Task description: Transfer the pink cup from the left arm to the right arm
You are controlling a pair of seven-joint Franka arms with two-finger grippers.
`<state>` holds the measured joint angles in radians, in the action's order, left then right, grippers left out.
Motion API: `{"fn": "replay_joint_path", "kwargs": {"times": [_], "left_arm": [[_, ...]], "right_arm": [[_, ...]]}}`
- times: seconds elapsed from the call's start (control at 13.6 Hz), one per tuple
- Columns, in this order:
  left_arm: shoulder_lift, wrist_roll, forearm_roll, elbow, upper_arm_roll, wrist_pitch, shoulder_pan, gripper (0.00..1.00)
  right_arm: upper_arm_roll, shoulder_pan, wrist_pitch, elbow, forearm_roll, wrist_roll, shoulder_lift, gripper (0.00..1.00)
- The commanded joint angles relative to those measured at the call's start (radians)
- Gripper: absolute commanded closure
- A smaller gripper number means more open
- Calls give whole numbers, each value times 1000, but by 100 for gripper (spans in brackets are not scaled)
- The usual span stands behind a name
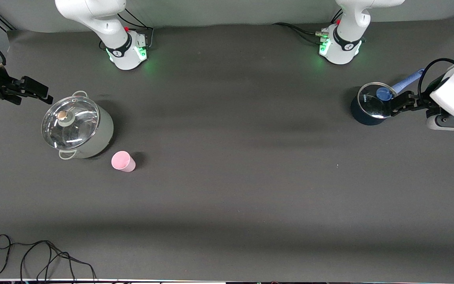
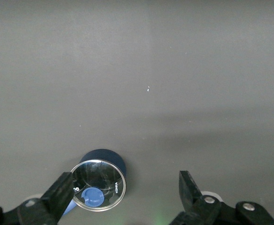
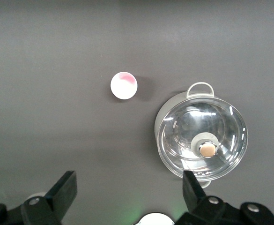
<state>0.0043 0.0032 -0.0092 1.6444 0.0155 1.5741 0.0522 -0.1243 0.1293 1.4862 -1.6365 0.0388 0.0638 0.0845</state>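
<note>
The pink cup (image 1: 123, 161) stands upright on the dark table, toward the right arm's end and a little nearer the front camera than a grey pot. Seen from above in the right wrist view, the pink cup (image 3: 123, 86) has nothing touching it. My right gripper (image 1: 47, 94) hangs open and empty beside that pot, its black fingers spread wide in the right wrist view (image 3: 129, 179). At the left arm's end, my left gripper (image 1: 398, 103) is open and empty over the edge of a dark blue pot, with the same wide spread in the left wrist view (image 2: 125, 180).
A grey pot with a glass lid (image 1: 78, 128) (image 3: 200, 140) stands close to the cup. A dark blue pot with a glass lid and blue handle (image 1: 371, 104) (image 2: 99, 185) sits under the left gripper. A black cable (image 1: 34, 256) lies by the table's front edge.
</note>
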Motion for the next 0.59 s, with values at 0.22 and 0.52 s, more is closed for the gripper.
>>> {"fn": "replay_joint_path", "kwargs": {"times": [0.22,0.52], "left_arm": [[0,9,15,-17,9,-23,-9,0],[-1,12,14,-18,8,-25,-12,0]], "right_arm": [[14,-17,14,-28,4,-21,27,0],[15,-17,14,-28,4,-22,28,0]]}}
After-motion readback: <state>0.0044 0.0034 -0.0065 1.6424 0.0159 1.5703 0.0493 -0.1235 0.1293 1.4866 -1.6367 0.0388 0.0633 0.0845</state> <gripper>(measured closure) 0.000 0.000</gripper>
